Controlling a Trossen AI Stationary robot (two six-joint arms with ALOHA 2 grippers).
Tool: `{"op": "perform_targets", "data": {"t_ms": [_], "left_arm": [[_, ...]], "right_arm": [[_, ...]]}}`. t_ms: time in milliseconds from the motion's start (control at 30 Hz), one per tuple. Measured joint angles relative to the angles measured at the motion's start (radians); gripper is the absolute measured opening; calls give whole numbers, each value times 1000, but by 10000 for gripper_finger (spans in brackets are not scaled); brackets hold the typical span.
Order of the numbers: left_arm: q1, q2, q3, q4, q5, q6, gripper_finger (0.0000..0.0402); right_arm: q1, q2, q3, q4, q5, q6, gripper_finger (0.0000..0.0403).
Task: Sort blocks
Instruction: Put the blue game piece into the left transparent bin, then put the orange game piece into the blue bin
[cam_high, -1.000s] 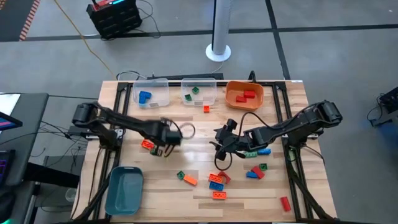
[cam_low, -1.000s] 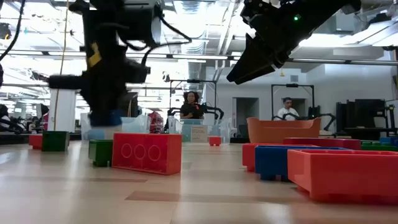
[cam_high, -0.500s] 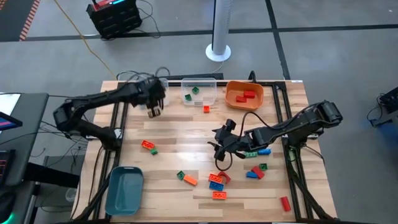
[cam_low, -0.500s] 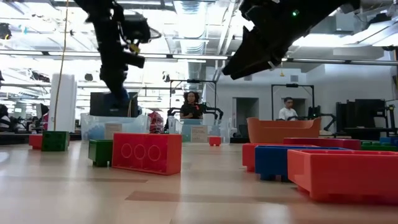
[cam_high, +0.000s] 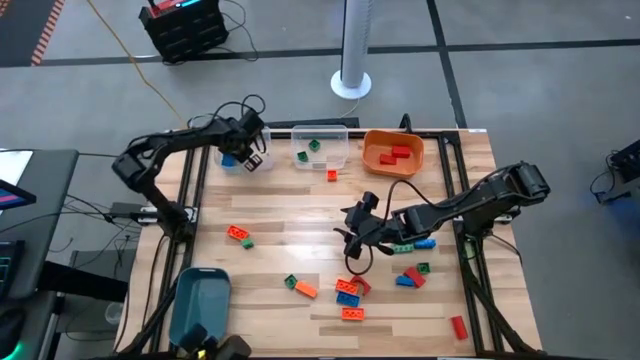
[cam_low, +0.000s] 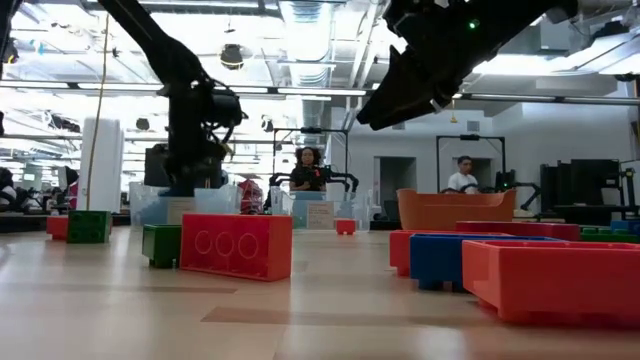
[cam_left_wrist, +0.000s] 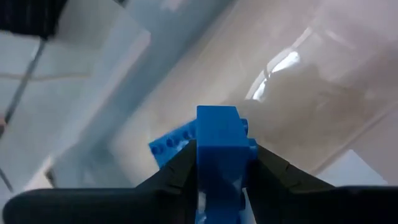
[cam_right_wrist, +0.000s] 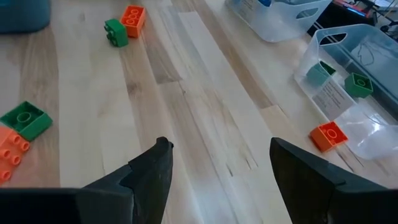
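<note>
My left gripper (cam_left_wrist: 221, 168) is clamped on a blue block (cam_left_wrist: 219, 146), held over the clear bin (cam_high: 262, 160) at the far left of the table; a second blue block (cam_left_wrist: 171, 144) lies below it inside that bin. The fingers (cam_left_wrist: 176, 172) pinch the block across its studs, the studded face towards the right finger, which I judge a less secure hold: these are rigid, light, smooth plastic pieces, liable to slip or twist if taken by a corner or across the studs. A drop into the bin should do no harm.

My right gripper (cam_right_wrist: 214, 162) hangs spread and empty above mid-table, near the loose blocks (cam_high: 349, 291) scattered toward the near right. A green block (cam_right_wrist: 25, 119) and an orange block (cam_right_wrist: 328, 136) lie apart from their neighbours, so their side faces look reachable. The clustered ones near the front edge would, in my judgement, need a narrower approach.
</note>
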Motion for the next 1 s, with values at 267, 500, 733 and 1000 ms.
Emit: {"op": "perform_targets", "data": {"t_ms": [267,500,733,1000], "left_arm": [[-8,-18,0,-26,11,-4,140],[-18,-110,61,-121,17,18,199],[-194,-264,83,-206,81,95,200],[-573,-420,-30,-121,28,-42,192]], "right_arm": [[5,0,0,-1,0,0,276],[5,0,0,-1,0,1,276],[5,0,0,-42,0,4,276],[-3,0,0,-194,63,127,276]]}}
